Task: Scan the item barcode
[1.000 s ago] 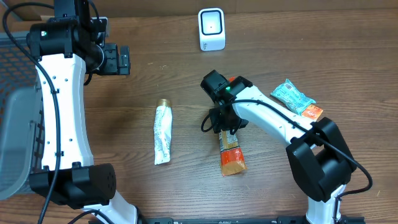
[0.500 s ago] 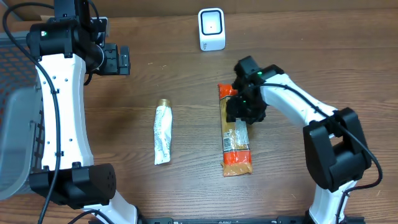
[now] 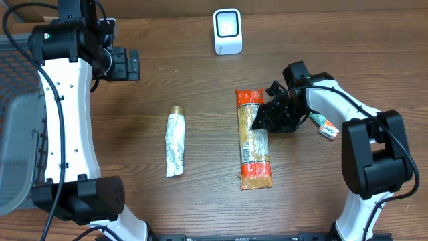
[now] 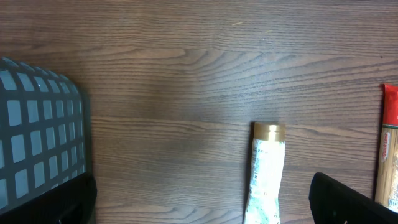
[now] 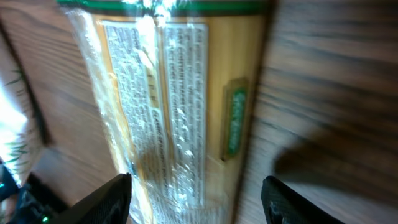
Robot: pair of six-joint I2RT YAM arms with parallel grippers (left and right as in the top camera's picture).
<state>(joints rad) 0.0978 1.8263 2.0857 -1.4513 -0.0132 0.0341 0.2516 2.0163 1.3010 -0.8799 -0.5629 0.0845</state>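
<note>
The item, a long orange-ended pasta packet [image 3: 253,139], lies flat on the table with its printed label up. My right gripper [image 3: 269,118] hangs just over its right edge, open; in the right wrist view the packet [image 5: 168,99] runs between the spread fingers [image 5: 111,200] and neither finger touches it. The white scanner [image 3: 227,31] stands at the back centre. My left gripper [image 3: 124,63] is open at the far left, high above the table, and in the left wrist view it [image 4: 199,208] holds nothing.
A white tube [image 3: 174,144] with a gold cap lies left of the packet, also seen as the tube [image 4: 265,171] from the left wrist. A grey mesh basket [image 3: 17,134] sits at the left edge. A small snack packet [image 3: 326,126] peeks out beside the right arm.
My right gripper has opened wider and moved right off the pasta packet, which now lies stretched out on the table, slightly farther right than a second ago. The left arm has not moved.
</note>
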